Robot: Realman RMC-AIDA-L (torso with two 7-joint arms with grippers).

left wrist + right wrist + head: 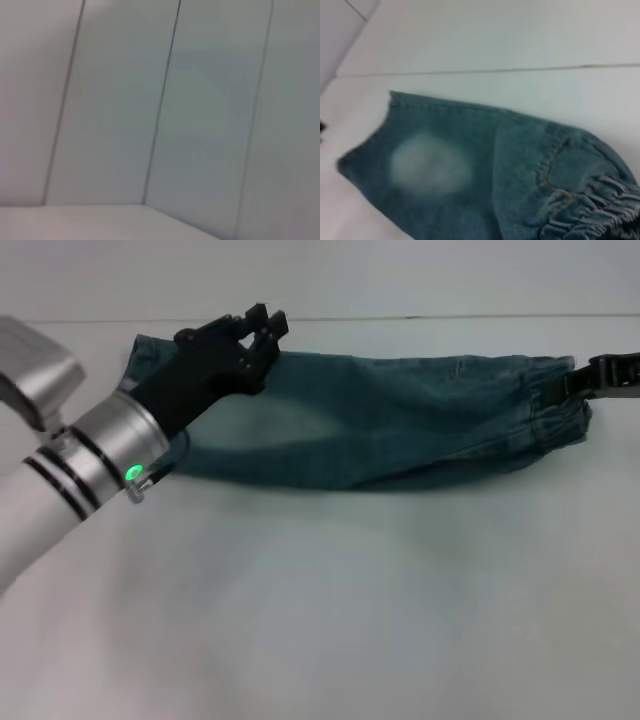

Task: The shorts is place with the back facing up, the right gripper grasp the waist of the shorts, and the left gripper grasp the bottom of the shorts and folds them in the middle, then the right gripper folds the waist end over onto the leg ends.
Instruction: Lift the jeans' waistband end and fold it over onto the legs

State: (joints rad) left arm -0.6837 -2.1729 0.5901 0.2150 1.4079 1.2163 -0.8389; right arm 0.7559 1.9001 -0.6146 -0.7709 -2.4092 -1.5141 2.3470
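The table [330, 620] is a pale surface, bare nearest the robot. Farther back lies the shorts [390, 425], folded lengthwise into 1 long strip running left to right. The left gripper [262, 322] hovers above the bottom of the shorts [150, 355] at the strip's left end; its jaws are parted slightly and hold nothing. At the far right, the right gripper [580, 380] meets the gathered waist [600, 205]; its jaw state cannot be determined.
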